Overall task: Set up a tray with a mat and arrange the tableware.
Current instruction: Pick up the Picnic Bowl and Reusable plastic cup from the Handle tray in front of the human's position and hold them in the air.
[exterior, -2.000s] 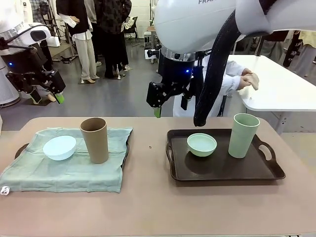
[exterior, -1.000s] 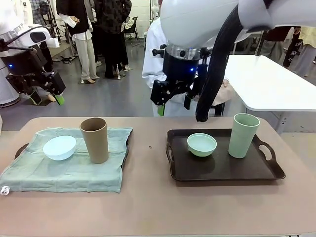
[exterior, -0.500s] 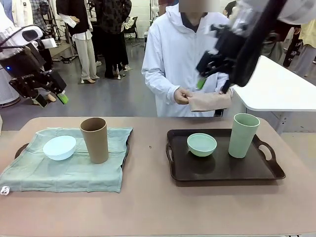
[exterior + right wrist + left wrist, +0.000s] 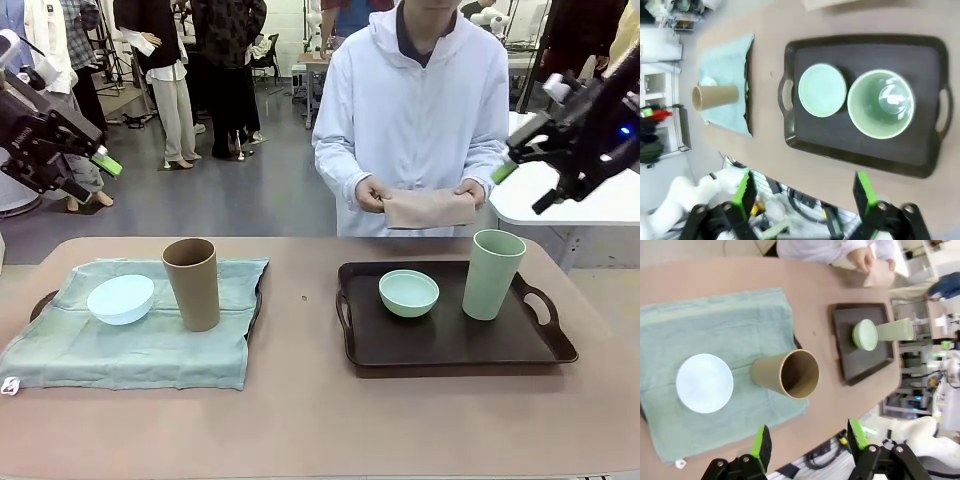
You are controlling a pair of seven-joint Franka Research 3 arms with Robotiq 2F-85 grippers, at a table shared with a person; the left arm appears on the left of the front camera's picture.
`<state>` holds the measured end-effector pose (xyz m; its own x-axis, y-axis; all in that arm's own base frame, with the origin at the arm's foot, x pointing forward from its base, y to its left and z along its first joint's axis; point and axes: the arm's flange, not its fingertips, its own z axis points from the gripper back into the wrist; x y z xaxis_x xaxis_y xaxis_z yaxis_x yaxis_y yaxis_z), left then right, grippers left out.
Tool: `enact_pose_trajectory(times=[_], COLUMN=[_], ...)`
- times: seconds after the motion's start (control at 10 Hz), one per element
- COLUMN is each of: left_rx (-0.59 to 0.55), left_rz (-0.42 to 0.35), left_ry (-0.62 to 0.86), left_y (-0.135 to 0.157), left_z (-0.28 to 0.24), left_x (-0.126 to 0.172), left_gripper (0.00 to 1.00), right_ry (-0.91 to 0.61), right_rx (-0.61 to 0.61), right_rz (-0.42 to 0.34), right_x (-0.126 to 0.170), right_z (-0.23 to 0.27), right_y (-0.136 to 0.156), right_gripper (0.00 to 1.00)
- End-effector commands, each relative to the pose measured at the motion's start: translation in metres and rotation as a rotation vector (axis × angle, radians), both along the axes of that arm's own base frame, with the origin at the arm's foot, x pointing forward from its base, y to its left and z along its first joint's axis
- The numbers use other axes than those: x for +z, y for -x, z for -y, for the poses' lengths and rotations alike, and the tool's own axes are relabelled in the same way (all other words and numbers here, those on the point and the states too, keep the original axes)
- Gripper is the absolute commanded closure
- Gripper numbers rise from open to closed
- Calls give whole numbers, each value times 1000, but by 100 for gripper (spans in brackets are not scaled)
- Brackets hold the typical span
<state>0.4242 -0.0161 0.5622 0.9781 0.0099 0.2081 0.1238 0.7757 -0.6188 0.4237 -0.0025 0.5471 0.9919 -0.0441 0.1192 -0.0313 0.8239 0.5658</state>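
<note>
**Both claws up and released, tableware split across two trays**

I have my left claw [image 4: 808, 437] raised over the left end of the tan surface [image 4: 320, 420]. Its fingers are spread and it grips nothing. My right claw [image 4: 804, 189] is high on the right side, likewise released and empty. Its wrist view looks straight down on the right-hand tray.

Left side: a sage green cloth mat [image 4: 140, 345] is draped over a second dark tray [image 4: 42, 303], whose handle pokes out at the mat's left edge. A tall brown handleless cup [image 4: 191, 283] stands upright on the mat. A pale blue round bowl [image 4: 121, 298] sits just beside it on the left, not touching.

Right side: a dark brown handled tray [image 4: 450, 355] sits directly on the surface. A mint green round bowl [image 4: 408, 292] is in its left half. A tall pale green handleless cup [image 4: 493, 274] stands upright in the right half, about midway between the near and far rims. Bowl and cup are close together but apart.

Far side: a person in a white hooded jacket [image 4: 420, 100] holds a folded beige cloth [image 4: 428, 208] in both hands, above the far edge and behind the right tray.
</note>
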Motion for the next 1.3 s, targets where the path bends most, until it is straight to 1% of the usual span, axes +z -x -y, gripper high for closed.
enact_pose_trajectory(times=[0.0, 0.1, 0.3, 0.5, 0.6, 0.8, 1.0, 1.1, 1.2], left_rx=[-32, -17, 9, 11, 8, 21, 6, -4, 26], left_rz=[-45, -56, -91, -132, -153, -161, -140, -116, -173], left_ry=[100, 121, 170, 227, 275, 313, 344, 301, 304], left_y=[-6, -3, -2, 4, 8, 12, 20, 24, 17], left_z=[-22, -35, -56, -70, -77, -94, -102, -101, -99], left_x=[4, 4, -12, -35, -50, -64, -65, -60, -68], left_gripper=[19, 19, 19, 19, 19, 19, 19, 19, 19], right_ry=[-112, -143, -200, -263, -297, -342, -375, -318, -318], right_rx=[-23, -52, -112, -151, -156, -162, -151, -183, -183], right_rz=[26, 37, 81, 116, 133, 135, 127, 120, 120], right_x=[-14, -20, -23, -24, -25, -31, -39, -23, -23], right_z=[29, 49, 93, 122, 131, 143, 146, 147, 147], right_y=[20, 29, 47, 59, 64, 69, 72, 69, 69], right_gripper=[0, 0, 0, 0, 0, 0, 0, 0, 0])
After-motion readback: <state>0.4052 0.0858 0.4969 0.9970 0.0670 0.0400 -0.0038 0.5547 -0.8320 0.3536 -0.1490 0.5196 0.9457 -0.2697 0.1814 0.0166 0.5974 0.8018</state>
